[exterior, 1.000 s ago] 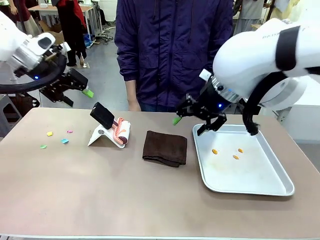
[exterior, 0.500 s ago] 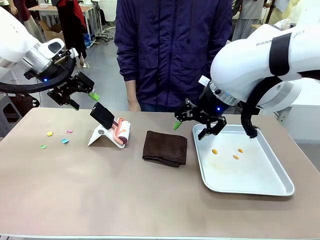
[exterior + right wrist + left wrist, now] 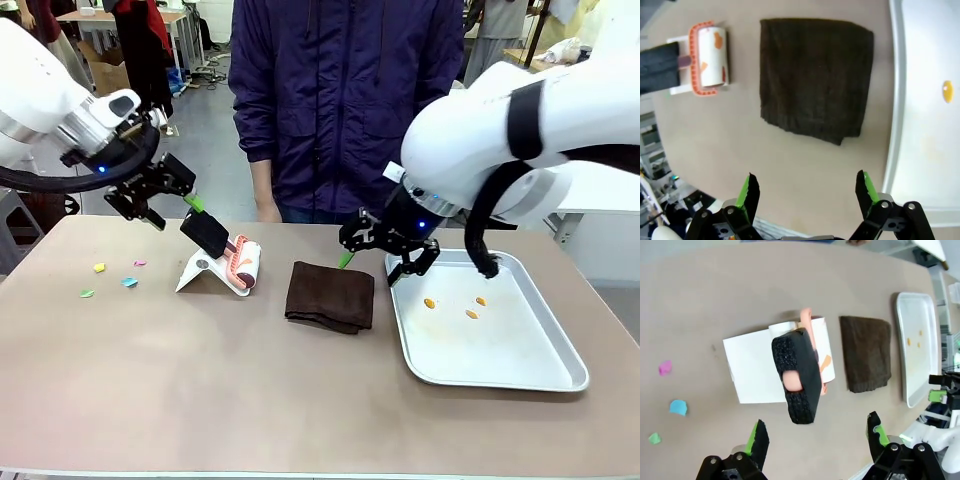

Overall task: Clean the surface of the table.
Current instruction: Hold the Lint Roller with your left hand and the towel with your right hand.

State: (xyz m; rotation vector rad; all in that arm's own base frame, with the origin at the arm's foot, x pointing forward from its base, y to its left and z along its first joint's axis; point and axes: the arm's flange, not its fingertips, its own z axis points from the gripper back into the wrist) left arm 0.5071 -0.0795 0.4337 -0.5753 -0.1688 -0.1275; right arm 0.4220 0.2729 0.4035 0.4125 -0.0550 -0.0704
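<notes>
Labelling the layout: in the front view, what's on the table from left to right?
Coloured scraps → lint roller → brown cloth → tray.

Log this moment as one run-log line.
left hand open, near lint roller | right hand open, near brown cloth | table: coloured scraps present

Open near half, obstacles along the far strip

The near half of the matte brownish-taupe table [image 3: 200, 400] is bare from side to side. Along the far part lie small coloured paper scraps [image 3: 128, 282], a white stand with a black-handled roller [image 3: 222, 250] whose handle rises tilted, a flat folded dark brown cloth [image 3: 330, 295] and a rectangular silver metal tray [image 3: 500, 383] with a low rim. The gap between cloth and tray is narrow. A person in a dark purple jacket [image 3: 345, 100] stands close at the far edge.
</notes>
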